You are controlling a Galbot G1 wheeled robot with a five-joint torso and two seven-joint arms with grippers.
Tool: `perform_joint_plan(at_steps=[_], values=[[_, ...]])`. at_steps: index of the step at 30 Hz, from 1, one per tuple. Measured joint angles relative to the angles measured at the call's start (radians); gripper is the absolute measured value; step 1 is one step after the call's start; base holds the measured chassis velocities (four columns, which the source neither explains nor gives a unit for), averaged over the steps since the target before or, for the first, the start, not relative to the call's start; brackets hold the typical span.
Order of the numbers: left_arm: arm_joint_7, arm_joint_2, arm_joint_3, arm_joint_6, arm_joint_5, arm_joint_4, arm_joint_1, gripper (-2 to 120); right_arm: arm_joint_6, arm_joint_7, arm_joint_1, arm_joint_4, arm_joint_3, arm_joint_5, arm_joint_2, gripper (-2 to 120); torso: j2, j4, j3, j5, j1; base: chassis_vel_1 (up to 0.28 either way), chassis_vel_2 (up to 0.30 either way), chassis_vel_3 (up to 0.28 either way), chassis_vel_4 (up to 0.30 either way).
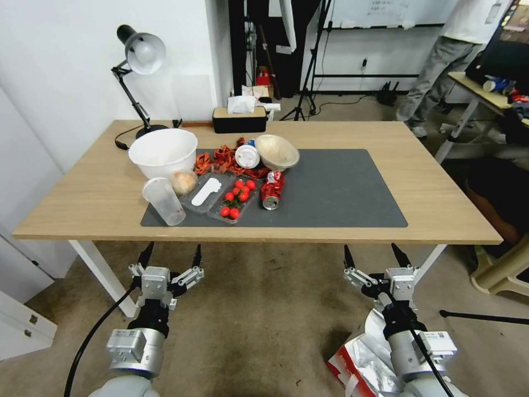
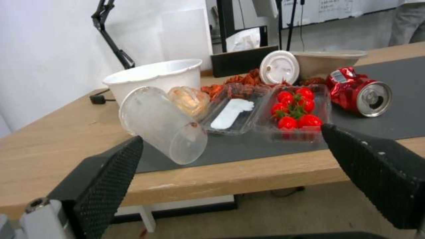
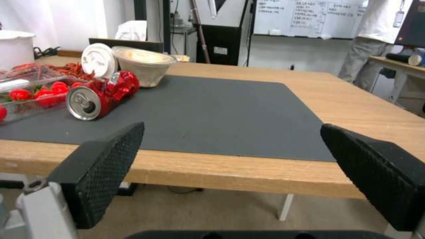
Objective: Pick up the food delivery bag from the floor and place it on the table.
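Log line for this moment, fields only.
left gripper: open, before table edge | right gripper: open, empty | food delivery bag: on floor under right arm | mat's right half: bare

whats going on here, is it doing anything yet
Nothing is being handled right now. The robot faces the table, with both arms held out low in front of its near edge. The left tool and the right tool are both open and empty. The food delivery bag sits on the floor under the right arm, untouched. The right half of the grey mat is bare; food scraps and containers crowd the left half.
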Motion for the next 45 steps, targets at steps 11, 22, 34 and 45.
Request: perform_joint_plan(at_steps=[11, 22, 34, 45], values=[[0.000, 0.000, 0.000, 0.000, 0.000, 0.000, 0.000, 100, 0.000, 0.000, 0.000, 0.000, 0.000, -0.001, 0.000, 100, 0.000, 0.0000, 0.000, 0.0000, 0.000, 0.000, 0.000, 0.000, 0.000], [-0.178, 0.134, 0.100, -0.075, -0.151, 0.154, -0.148, 100, -0.058, 0.051, 0.149, -0.084, -0.044, -0.097, 0.037, 100, 0.000, 0.0002, 0.000, 0.0002, 0.000, 0.000, 0.000, 0.000, 0.000], [-0.177, 0.131, 0.087, -0.118, -0.113, 0.157, -0.139, 100, -0.016, 0.012, 0.159, -0.078, -0.039, -0.072, 0.030, 100, -0.001, 0.0001, -0.001, 0.0000, 0.000, 0.000, 0.000, 0.000, 0.000], [-0.166, 0.132, 0.097, -0.099, -0.126, 0.149, -0.130, 100, 0.003, 0.012, 0.152, -0.081, -0.040, -0.060, 0.041, 100, -0.046, 0.0000, -0.025, 0.0001, -0.021, 0.000, 0.000, 0.000, 0.000]])
